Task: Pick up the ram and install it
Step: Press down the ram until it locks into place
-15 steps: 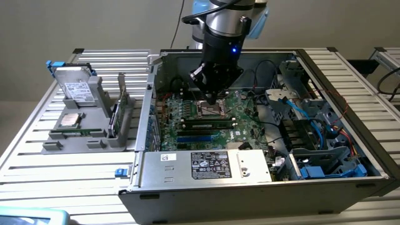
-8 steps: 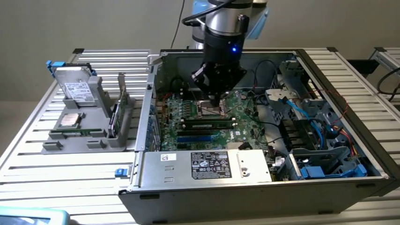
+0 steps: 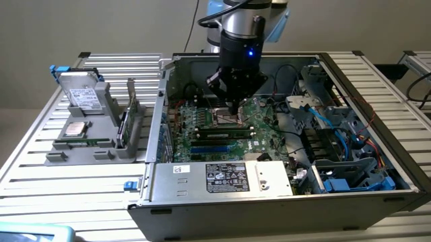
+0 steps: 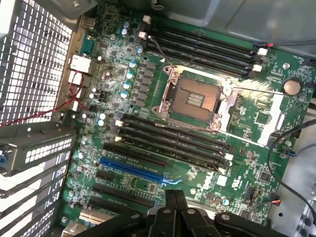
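A thin green ram stick [image 3: 84,142] lies along the front of the grey holder [image 3: 57,156] at the exterior view's left, well away from the arm. My gripper [image 3: 235,112] hangs inside the open computer case, just above the motherboard [image 3: 259,143] near the processor socket [image 4: 192,98]. Its fingers are shut with nothing between them. The wrist view has the shut gripper [image 4: 174,197] at the bottom edge, below the dark memory slots [image 4: 173,140]. A green strip [image 3: 225,133] shows among those slots; I cannot tell whether it is a seated stick.
The holder also carries a hard drive [image 3: 84,96], a square silver processor [image 3: 74,128] and an upright green card [image 3: 129,116]. The case walls [image 3: 161,116], the power supply [image 3: 222,176], blue cables [image 3: 323,121] and drive bays [image 3: 354,176] crowd the motherboard.
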Tool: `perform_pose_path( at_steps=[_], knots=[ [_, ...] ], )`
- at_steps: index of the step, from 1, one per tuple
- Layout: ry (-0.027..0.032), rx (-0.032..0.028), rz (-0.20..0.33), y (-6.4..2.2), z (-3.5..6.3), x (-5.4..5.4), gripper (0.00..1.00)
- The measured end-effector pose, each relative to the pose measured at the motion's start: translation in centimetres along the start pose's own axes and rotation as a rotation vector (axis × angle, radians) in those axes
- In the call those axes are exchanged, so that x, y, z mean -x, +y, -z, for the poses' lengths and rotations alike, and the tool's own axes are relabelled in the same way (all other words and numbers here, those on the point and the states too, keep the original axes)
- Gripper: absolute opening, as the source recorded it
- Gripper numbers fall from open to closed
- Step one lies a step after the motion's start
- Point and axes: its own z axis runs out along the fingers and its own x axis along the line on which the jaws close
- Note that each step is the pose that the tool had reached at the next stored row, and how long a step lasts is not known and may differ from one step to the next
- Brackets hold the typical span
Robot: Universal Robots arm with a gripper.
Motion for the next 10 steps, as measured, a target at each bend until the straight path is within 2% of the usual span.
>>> perform_pose_path(
  at_steps=[2,8,10],
  knots=[
    [-0.0019,0.0002,-0.028,0.00,0.00,0.00,0.11],
    [0.0024,0.0032,-0.117,0.00,0.00,-0.01,0.11],
    [0.0023,0.0034,-0.141,-0.02,0.19,-0.02,0.11]
  ],
)
